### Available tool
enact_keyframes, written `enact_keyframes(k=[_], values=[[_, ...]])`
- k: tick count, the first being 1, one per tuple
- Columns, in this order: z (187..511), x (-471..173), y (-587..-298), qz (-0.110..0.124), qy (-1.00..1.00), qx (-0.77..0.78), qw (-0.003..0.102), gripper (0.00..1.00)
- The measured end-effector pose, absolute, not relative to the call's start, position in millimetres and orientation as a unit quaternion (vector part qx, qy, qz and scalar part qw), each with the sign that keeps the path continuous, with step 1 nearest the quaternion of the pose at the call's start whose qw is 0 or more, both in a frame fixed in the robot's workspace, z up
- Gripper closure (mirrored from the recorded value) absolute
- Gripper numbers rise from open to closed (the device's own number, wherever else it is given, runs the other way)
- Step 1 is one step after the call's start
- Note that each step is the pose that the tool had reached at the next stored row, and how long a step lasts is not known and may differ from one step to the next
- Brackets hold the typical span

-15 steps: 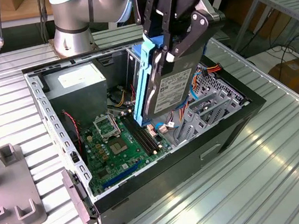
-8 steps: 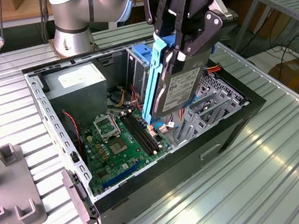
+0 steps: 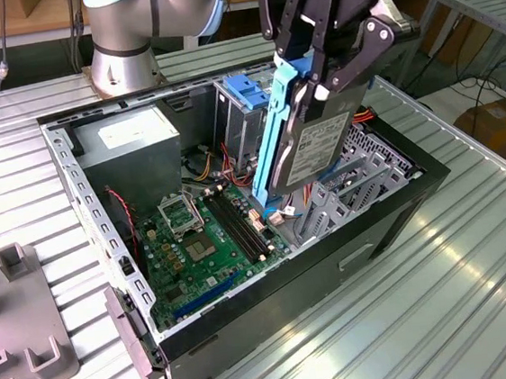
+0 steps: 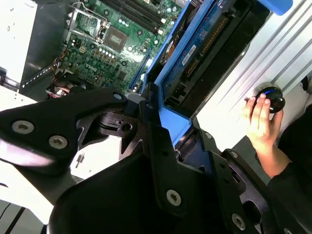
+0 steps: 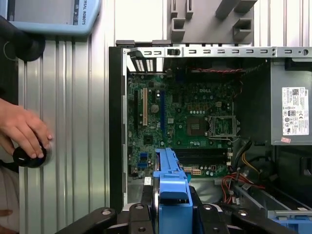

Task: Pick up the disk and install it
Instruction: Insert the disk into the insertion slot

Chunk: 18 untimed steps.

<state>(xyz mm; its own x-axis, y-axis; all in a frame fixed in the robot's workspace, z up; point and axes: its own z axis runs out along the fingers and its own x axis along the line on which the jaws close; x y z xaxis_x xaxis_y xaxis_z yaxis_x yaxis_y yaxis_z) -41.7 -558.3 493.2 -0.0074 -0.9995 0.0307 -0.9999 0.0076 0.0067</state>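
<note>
Exterior view: the hand (image 3: 318, 74) grips the disk (image 3: 319, 146) on edge above the open computer case (image 3: 334, 271), likely so it clears the walls. Second wrist view: its fingers (image 4: 151, 144) pinch the disk across its thickness. First wrist view: the disk (image 5: 171, 192) hangs over the motherboard (image 5: 146, 122).

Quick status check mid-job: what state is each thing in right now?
disk: clamped, on end, not yet installed.
tool: shut on the disk.
computer case: lying flat, side open.
memory slots: empty.
hand: resting on a black knob.
</note>
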Motion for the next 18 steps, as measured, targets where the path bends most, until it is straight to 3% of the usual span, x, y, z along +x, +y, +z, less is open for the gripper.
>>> enact_keyframes(k=[18], values=[[492, 24, -558, 0.008, -0.71, 0.704, 0.014, 0.64]])
